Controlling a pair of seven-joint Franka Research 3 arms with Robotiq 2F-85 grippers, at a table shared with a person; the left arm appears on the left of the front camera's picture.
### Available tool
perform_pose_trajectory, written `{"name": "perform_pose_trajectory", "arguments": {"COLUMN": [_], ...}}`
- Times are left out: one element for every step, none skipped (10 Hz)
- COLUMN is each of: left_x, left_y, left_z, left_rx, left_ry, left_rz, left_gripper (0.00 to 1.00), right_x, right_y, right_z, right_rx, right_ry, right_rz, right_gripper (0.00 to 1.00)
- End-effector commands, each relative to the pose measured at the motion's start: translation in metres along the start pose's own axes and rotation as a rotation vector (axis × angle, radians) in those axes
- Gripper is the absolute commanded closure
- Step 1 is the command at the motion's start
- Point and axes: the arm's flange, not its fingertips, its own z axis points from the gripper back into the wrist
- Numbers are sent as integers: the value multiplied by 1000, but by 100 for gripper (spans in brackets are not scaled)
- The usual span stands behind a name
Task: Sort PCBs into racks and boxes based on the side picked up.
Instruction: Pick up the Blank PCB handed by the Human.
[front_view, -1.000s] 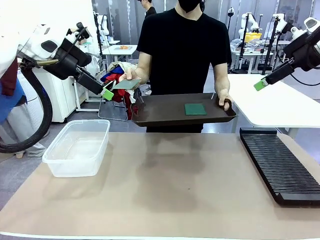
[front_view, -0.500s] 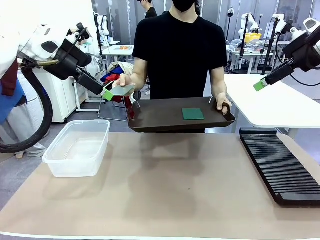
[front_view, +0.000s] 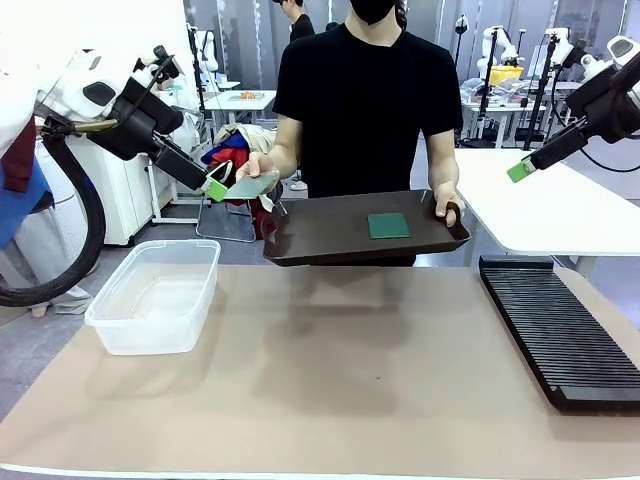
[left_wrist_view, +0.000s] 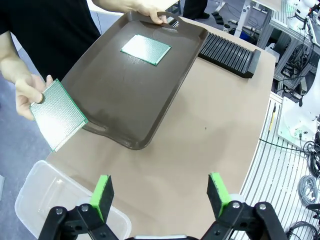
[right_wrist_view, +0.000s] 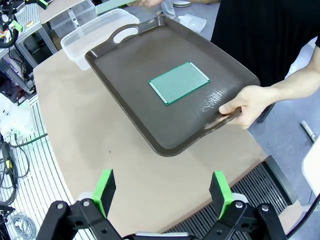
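A person's hand holds one PCB (front_view: 250, 184) (left_wrist_view: 57, 114) up in the air, greyish face showing, well beyond the tips of my left gripper (front_view: 214, 186) (left_wrist_view: 160, 192). That gripper is open and the board is not between its fingers. The second PCB (front_view: 388, 226) (left_wrist_view: 145, 49) (right_wrist_view: 179, 82) lies green face up on a dark brown tray (front_view: 320, 235) (right_wrist_view: 135, 60) that the person carries above the table's far edge. My right gripper (front_view: 518, 169) (right_wrist_view: 162, 189) hangs high at the right, open and empty. The clear box (front_view: 160, 292) sits at the left, the black rack (front_view: 560, 325) at the right.
The person stands at the far side, their other hand (right_wrist_view: 245, 102) gripping the tray's handle. Brown paper covers the table (front_view: 350, 400). A white table (front_view: 560, 215) stands behind the rack.
The person has shifted the tray slightly and lowered the held board a little. Neither arm has moved.
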Motion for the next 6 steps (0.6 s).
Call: {"name": "perform_pose_trajectory", "arguments": {"left_x": [-2, -2, -2, -2, -2, -2], "left_y": [2, 2, 2, 2, 2, 2], "left_z": [0, 0, 0, 0, 0, 0], "left_rx": [-19, -19, -19, -19, -19, -19], "left_ry": [-10, -10, -10, -10, -10, -10], "left_rz": [0, 0, 0, 0, 0, 0], "left_gripper": [0, 0, 0, 0, 0, 0], "right_x": [0, 0, 0, 0, 0, 0], "right_y": [0, 0, 0, 0, 0, 0], "right_z": [0, 0, 0, 0, 0, 0], "right_rx": [14, 14, 14, 14, 14, 14], "right_ry": [-11, -11, -11, -11, -11, -11], "right_rz": [3, 3, 3, 3, 3, 3], "right_gripper": [0, 0, 0, 0, 0, 0]}}
